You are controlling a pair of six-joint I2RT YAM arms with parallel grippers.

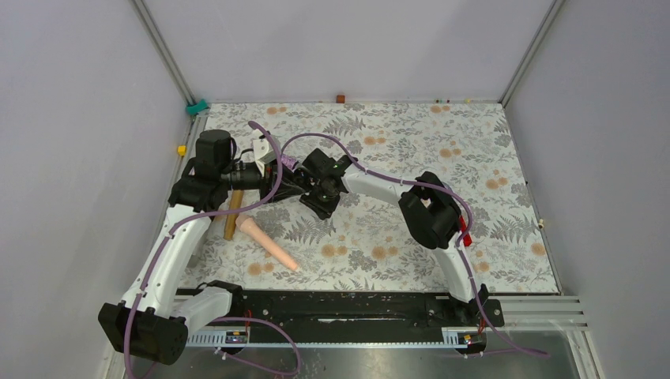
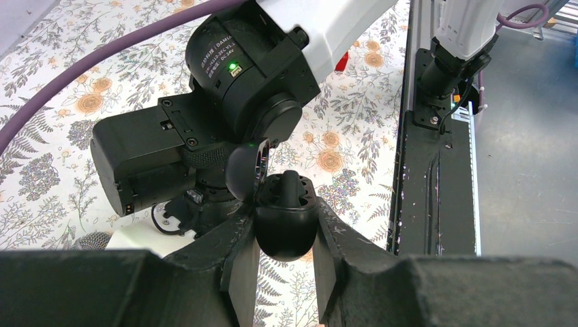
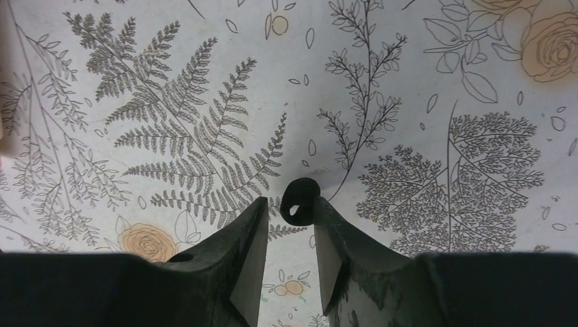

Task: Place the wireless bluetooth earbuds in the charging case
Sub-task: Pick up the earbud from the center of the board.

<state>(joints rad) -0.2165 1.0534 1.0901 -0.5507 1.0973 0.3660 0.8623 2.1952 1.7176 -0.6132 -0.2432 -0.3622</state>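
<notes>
From above, the left arm (image 1: 170, 245) and the right arm (image 1: 442, 237) reach to the left-middle of the flower-printed tablecloth (image 1: 442, 158), their ends close together. A wooden stick (image 1: 232, 215) and a pale beige peg (image 1: 269, 246) lie just beside the left arm. In the left wrist view, the left gripper (image 2: 286, 221) is closed on a rounded black plastic charging case (image 2: 286, 238), one finger on each side. Its hinged lid (image 2: 244, 167) stands open at the left, and the open top faces away from the camera, toward the right arm's wrist motor (image 2: 245, 75). In the right wrist view, the right gripper (image 3: 291, 208) is almost closed. A small glossy black earbud (image 3: 300, 199) sits between the fingertips, not yet gripped, on the cloth. Its longer side lies along the fingers and points away from the wrist.
</notes>
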